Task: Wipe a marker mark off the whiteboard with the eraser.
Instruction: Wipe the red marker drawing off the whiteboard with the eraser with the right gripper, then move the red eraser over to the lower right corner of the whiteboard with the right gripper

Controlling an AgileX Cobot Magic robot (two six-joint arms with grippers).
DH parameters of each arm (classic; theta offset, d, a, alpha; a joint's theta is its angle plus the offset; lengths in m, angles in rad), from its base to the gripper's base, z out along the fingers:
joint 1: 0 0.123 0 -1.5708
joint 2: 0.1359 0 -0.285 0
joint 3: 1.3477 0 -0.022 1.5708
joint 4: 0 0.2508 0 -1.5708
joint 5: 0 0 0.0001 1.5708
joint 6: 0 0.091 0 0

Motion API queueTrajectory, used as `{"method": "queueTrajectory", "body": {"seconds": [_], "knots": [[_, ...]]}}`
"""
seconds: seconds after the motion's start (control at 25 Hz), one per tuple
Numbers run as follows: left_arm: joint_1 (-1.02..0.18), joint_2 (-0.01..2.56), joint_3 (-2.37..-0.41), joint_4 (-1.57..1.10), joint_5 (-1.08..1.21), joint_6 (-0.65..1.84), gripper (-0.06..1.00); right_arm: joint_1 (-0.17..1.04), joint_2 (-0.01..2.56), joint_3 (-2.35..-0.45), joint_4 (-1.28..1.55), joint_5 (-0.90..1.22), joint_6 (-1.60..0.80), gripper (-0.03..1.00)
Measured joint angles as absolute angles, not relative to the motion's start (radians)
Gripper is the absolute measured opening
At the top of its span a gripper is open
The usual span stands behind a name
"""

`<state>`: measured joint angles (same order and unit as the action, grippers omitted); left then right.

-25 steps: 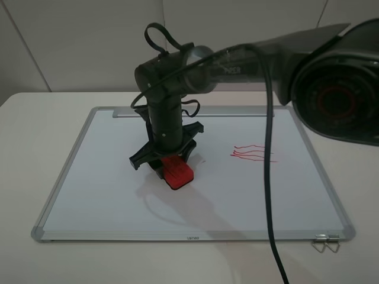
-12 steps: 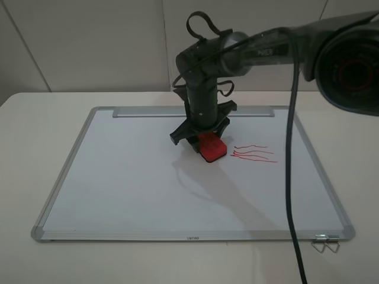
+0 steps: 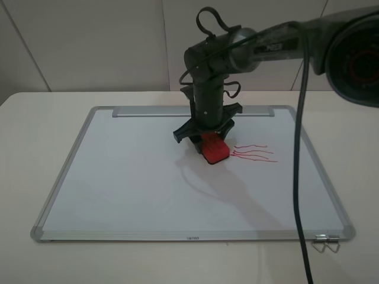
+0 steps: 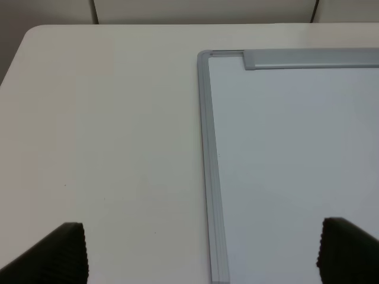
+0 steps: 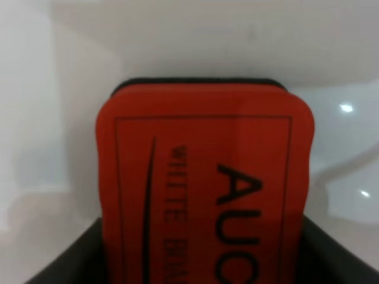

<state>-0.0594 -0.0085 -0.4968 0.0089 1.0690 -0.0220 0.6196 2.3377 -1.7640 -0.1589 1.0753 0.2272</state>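
Two end effectors (image 3: pixel 207 142), one eraser (image 3: pixel 215 152), one whiteboard (image 3: pixel 118 177)

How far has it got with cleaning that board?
Done: the right gripper has the eraser clamped. In hand: the eraser is down at the whiteboard, right beside the wavy red lines, the only marks showing. Left: those lines look whole, and I cannot tell whether anything hides under the eraser. The left gripper hangs open, idle.

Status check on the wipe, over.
Left gripper open, over board edge. Right gripper shut on eraser, on whiteboard beside wavy lines. Marker mark visible. Nothing obstructing.
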Motion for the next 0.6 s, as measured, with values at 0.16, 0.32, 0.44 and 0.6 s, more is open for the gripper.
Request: {"method": "queueTrajectory", "body": {"seconds": [0.16,0.32,0.44,0.6], "knots": [[-0.059,-0.008,-0.497,0.009,1.069,-0.022,0.77,0.666,2.239,-1.759,-0.086,1.088,0.224,0.50],[-0.059,-0.008,-0.497,0.009,1.069,-0.022,0.77,0.671,2.139,-1.761,-0.062,1.147,0.224,0.50],[-0.059,-0.008,-0.497,0.009,1.069,-0.022,0.77,0.653,2.077,-1.745,-0.064,1.193,0.225,0.50],[-0.059,-0.008,-0.497,0.009,1.069,-0.022,0.77,0.597,1.968,-1.613,-0.067,1.172,0.260,0.50]]}}
